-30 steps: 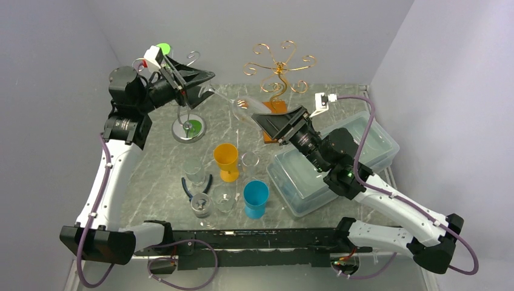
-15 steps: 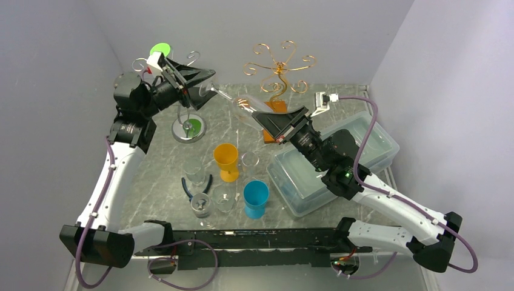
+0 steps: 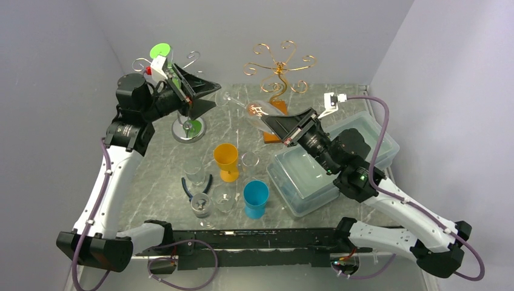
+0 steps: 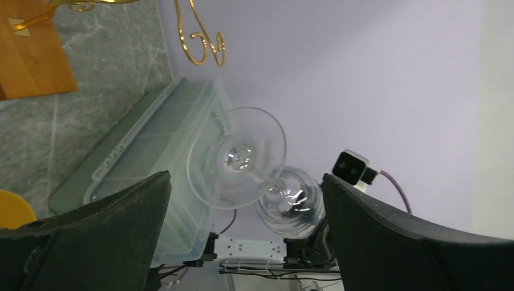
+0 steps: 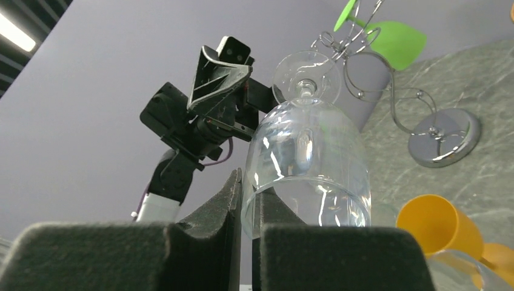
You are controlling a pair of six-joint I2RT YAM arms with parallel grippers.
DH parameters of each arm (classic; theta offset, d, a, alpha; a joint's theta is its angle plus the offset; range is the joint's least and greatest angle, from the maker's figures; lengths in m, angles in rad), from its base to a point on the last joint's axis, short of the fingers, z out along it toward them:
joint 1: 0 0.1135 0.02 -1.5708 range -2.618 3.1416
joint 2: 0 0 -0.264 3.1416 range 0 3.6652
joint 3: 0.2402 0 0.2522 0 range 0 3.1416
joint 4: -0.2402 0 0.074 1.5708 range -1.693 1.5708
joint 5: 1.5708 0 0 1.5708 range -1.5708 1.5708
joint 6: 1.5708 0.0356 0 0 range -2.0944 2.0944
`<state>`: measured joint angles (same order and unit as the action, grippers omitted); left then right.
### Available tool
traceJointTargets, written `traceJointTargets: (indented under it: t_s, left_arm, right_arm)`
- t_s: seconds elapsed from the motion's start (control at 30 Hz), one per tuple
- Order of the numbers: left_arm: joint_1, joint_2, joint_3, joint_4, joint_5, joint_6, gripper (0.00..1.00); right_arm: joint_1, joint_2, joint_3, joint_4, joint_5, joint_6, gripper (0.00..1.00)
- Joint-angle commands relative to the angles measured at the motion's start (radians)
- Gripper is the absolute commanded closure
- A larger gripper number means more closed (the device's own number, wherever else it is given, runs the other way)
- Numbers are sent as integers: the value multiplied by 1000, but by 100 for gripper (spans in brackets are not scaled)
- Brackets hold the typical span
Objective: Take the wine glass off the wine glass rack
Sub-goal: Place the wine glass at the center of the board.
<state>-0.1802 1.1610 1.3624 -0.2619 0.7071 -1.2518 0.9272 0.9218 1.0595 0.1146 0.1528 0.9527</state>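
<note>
Chrome wine glass rack sits back left with just a green glass hanging on it. The left gripper is spread wide beside it, gripping nothing, I'd guess to give the foot room. The clear wine glass hangs sideways in mid-air, clear of the hooks, short of the gold rack, because the right gripper is pinching its bowl rim.

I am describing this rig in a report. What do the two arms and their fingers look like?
The left arm and right arm have white link covers with black joints and bases. A purple cable runs along each. The fingers are black, broad and wedge-shaped. A small white camera box sits at each wrist; a green light glows on the right arm.
</note>
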Motion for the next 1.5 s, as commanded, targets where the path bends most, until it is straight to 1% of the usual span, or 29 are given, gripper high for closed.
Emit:
traceJointTargets:
  t_s: [0.0,0.27,0.37,0.53,0.67,0.8,1.0,1.13,1.27,1.47]
  left_arm:
    - [-1,-35,75,-117,-58,174,1]
    - [-1,-49,173,-340,-179,370,1]
    - [-1,-58,191,-396,-214,415,0]
    - [-1,-67,243,-479,-276,498,1]
    - [-1,-67,295,-538,-319,544,1]
    - [-1,-60,343,-581,-347,582,1]
    - [-1,-58,343,-579,-350,590,1]
    - [-1,-54,327,-560,-340,584,0]
    - [-1,-48,325,-555,-334,587,0]
    - [-1,-47,327,-563,-346,596,1]
  right_arm:
    - [-1,-52,91,-68,6,-52,100]
    - [-1,-53,226,-360,-99,-113,100]
    - [-1,-21,297,-471,-159,-138,100]
    - [-1,51,396,-593,-276,-172,100]
    - [-1,111,494,-701,-357,-217,100]
    - [-1,172,624,-896,-426,-274,100]
    - [-1,221,749,-1132,-518,-330,100]
    - [0,229,773,-1236,-574,-358,100]
    - [2,231,753,-1309,-618,-390,100]
    - [18,234,701,-1398,-636,-435,100]
